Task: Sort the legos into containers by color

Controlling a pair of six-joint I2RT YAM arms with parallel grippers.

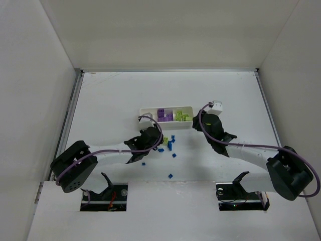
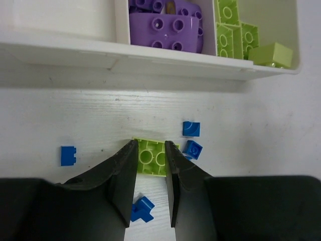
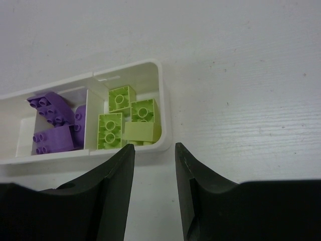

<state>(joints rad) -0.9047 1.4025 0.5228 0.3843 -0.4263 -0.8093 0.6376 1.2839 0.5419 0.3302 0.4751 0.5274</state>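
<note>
Both left hand [image 2: 151, 144] fingers [image 2: 125, 175] flank lime-green brick [image 2: 150, 159]

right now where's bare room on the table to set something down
Bare table lies between the tray and the back wall, and the tray's left compartment is empty. It is crowded in front of the tray: blue pieces are scattered around the left gripper, which straddles a green brick.

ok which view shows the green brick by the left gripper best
Left wrist: the green brick sits close up in the gap between the left gripper's fingers, with its hollow underside clear. The top view shows it only as a tiny green speck by that gripper. The right wrist view doesn't show it at all.
</note>
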